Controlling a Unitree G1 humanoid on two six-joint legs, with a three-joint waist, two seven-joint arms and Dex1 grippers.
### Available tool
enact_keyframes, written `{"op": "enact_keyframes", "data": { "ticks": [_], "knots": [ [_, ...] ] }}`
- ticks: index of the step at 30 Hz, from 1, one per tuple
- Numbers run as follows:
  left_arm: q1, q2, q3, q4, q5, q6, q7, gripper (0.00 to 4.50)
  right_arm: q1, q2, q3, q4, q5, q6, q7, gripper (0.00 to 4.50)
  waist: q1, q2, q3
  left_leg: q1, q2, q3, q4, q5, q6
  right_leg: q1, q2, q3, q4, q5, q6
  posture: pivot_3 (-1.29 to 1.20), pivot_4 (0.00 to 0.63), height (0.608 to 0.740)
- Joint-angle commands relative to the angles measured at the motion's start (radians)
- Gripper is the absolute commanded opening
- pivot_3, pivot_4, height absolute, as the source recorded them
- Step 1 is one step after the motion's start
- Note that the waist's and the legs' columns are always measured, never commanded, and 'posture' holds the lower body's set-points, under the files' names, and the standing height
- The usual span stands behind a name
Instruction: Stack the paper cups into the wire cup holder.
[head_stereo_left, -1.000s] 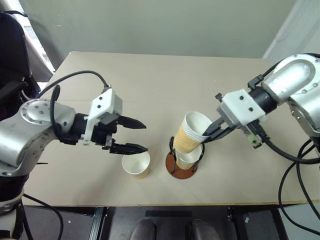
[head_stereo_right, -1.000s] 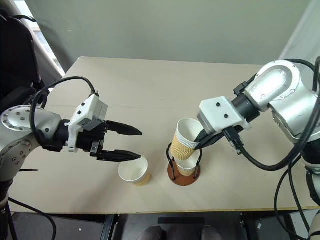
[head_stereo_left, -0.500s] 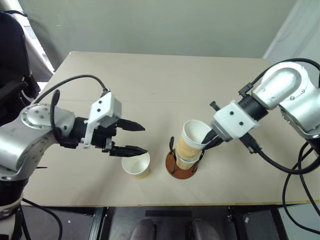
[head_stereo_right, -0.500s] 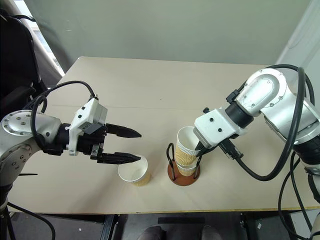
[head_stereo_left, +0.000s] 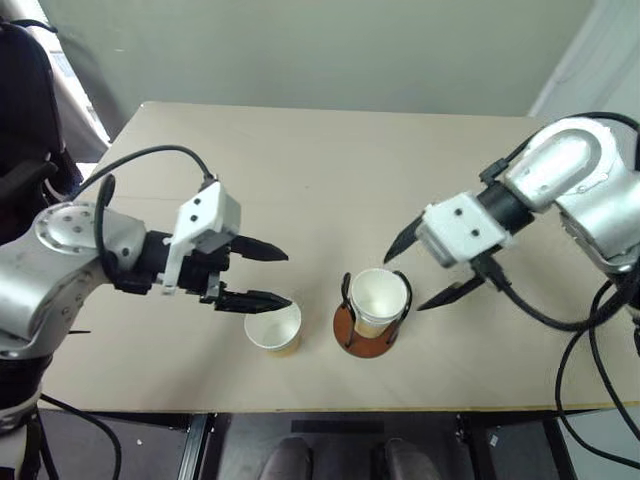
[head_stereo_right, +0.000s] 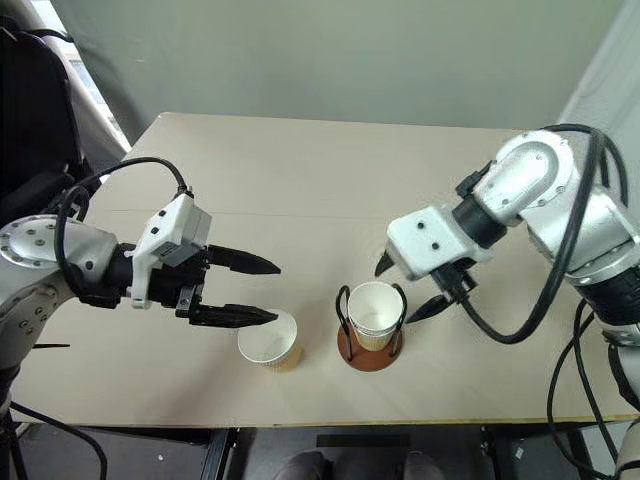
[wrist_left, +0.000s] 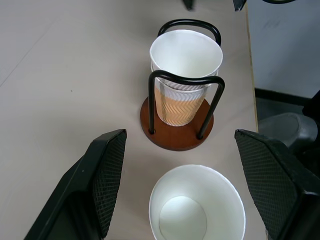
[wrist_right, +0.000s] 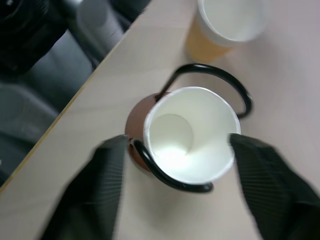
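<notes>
A second ago the right tool (head_stereo_left: 432, 270) pinched a tilted cup by its rim above the holder (head_stereo_left: 365, 328); half a second ago it was pushing that cup down between the wire loops. Now the cup (head_stereo_left: 379, 301) sits upright inside the holder, nested in another cup whose rim shows just below its own in the left wrist view. The right tool has let go: its fingers are spread wide and it hangs just above and to the right of the holder, touching nothing. The left tool (head_stereo_left: 270, 277) has stayed where it was, its fingers apart and empty, hovering over the third cup (head_stereo_left: 274, 329). That cup stands upright on the desk (head_stereo_left: 300, 170) just left of the holder, unmoved.
</notes>
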Motion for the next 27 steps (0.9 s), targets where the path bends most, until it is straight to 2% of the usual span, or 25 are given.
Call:
{"op": "enact_keyframes", "data": {
  "ticks": [1, 2, 4, 6, 9, 11, 14, 18, 22, 27],
  "knots": [
    [-0.029, 0.027, -0.021, 0.018, 0.04, -0.028, -0.033, 3.72, 0.027, -0.04, -0.148, -0.002, 0.048, 0.093, -0.032, 4.46, 0.001, 0.0, 0.0, 0.0, 0.0, 0.0, 0.0, 0.0, 0.0, 0.0, 0.0, 0.0, 0.0, 0.0, 0.0, 0.0, 0.15, 0.74],
    [-0.031, 0.029, -0.025, 0.021, 0.045, -0.03, -0.036, 3.72, 0.033, -0.039, -0.161, -0.006, 0.05, 0.105, -0.034, 4.46, 0.001, 0.0, 0.0, 0.0, 0.0, 0.0, 0.0, 0.0, 0.0, 0.0, 0.0, 0.0, 0.0, 0.0, 0.0, 0.0, 0.15, 0.74],
    [-0.069, 0.033, -0.11, 0.06, 0.124, -0.058, -0.065, 3.72, 0.135, -0.076, -0.432, 0.022, 0.318, 0.344, -0.068, 4.46, 0.003, -0.001, 0.0, 0.0, 0.0, 0.0, 0.0, 0.0, 0.0, 0.0, 0.0, 0.0, 0.0, 0.0, 0.0, 0.0, 0.15, 0.74],
    [-0.112, 0.021, -0.185, 0.098, 0.19, -0.081, -0.085, 3.72, 0.247, -0.098, -0.631, 0.009, 0.49, 0.479, -0.097, 4.46, 0.018, -0.001, 0.0, 0.0, -0.001, -0.001, -0.001, 0.0, -0.001, 0.001, 0.0, 0.0, -0.003, 0.0, 0.0, 0.0, 0.15, 0.74],
    [-0.183, -0.015, -0.291, 0.143, 0.277, -0.099, -0.113, 3.72, 0.356, -0.083, -0.81, -0.061, 0.641, 0.598, -0.218, 4.46, 0.022, -0.002, 0.0, 0.001, -0.002, 0.001, 0.0, 0.0, 0.0, 0.001, -0.001, 0.002, -0.003, 0.0, 0.0, 0.0, 0.15, 0.74],
    [-0.208, -0.017, -0.34, 0.177, 0.334, -0.116, -0.139, 3.72, 0.369, -0.071, -0.885, -0.111, 0.768, 0.661, -0.312, 4.46, 0.017, -0.002, 0.0, 0.001, -0.002, 0.001, 0.0, 0.0, 0.0, 0.0, -0.001, 0.002, -0.003, 0.0, 0.0, 0.0, 0.15, 0.74],
    [-0.225, -0.04, -0.373, 0.222, 0.382, -0.14, -0.157, 3.72, 0.385, -0.066, -0.959, -0.148, 0.931, 0.719, -0.439, 4.46, 0.003, -0.001, 0.0, 0.002, -0.001, 0.004, -0.001, 0.001, -0.001, -0.001, -0.001, 0.003, -0.002, 0.0, 0.0, 0.0, 0.15, 0.74],
    [-0.231, -0.078, -0.402, 0.228, 0.397, -0.143, -0.2, 3.72, 0.468, -0.093, -1.007, -0.229, 1.057, 0.749, -0.549, 4.46, 0.002, -0.001, 0.0, 0.002, -0.001, 0.002, 0.0, 0.001, -0.001, -0.001, 0.0, 0.002, -0.002, 0.0, 0.001, 0.0, 0.15, 0.74],
    [-0.236, -0.088, -0.45, 0.25, 0.464, -0.181, -0.235, 3.72, 0.572, -0.14, -1.045, -0.3, 1.056, 0.743, -0.59, 4.46, 0.004, -0.001, 0.0, 0.001, -0.001, 0.001, 0.0, 0.001, -0.001, -0.001, -0.001, 0.002, -0.003, 0.0, 0.001, 0.0, 0.15, 0.74],
    [-0.254, -0.113, -0.504, 0.31, 0.562, -0.245, -0.257, 3.72, 0.732, -0.199, -1.08, -0.375, 0.957, 0.722, -0.567, 4.46, 0.008, -0.001, 0.0, 0.001, -0.001, 0.001, 0.0, 0.0, 0.0, 0.0, -0.002, 0.002, -0.002, 0.0, 0.001, 0.0, 0.15, 0.74]
  ]
}}
